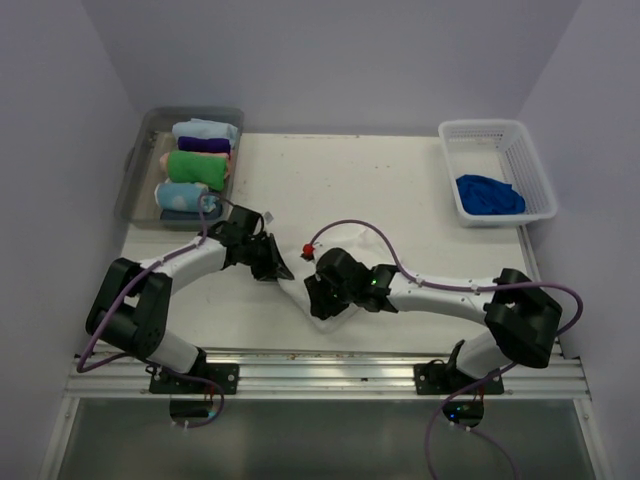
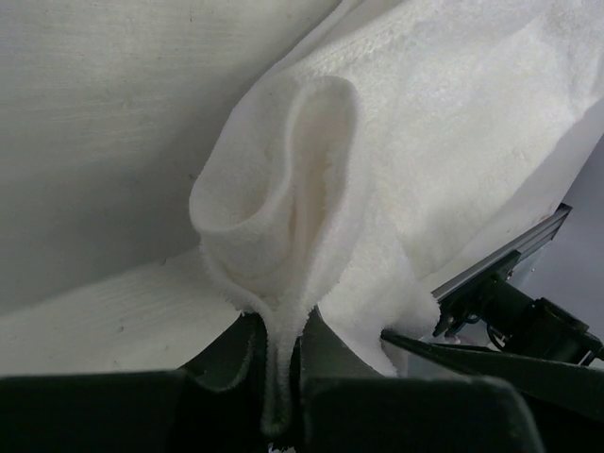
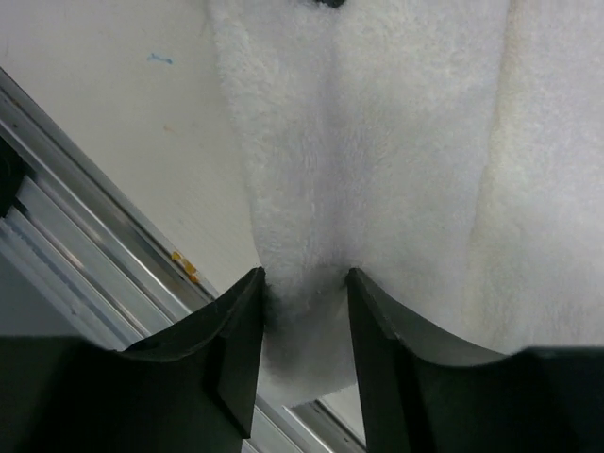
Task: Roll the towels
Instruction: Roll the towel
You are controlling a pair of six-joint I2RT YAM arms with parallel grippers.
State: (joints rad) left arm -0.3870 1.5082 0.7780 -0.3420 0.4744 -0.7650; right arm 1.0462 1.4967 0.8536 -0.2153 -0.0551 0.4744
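The white towel [image 1: 297, 285] lies bunched at the table's near middle, between my two grippers. My left gripper [image 1: 272, 262] holds its left end: in the left wrist view the jaws [image 2: 280, 377] are shut on a thin pinched fold of the white towel [image 2: 311, 189], which loops up above them. My right gripper [image 1: 320, 295] is at the towel's near end. Its jaws [image 3: 304, 283] stand parted, with a thick fold of white towel [image 3: 396, 142] lying between them. The royal blue towel [image 1: 489, 194] sits crumpled in the white basket [image 1: 500, 132] at the back right.
A clear bin [image 1: 150, 130] at the back left holds rolled towels, among them a green one [image 1: 198, 165] and a pale blue dotted one [image 1: 180, 195]. An aluminium rail [image 1: 330, 365] runs along the table's near edge, close under the right gripper [image 3: 75, 217].
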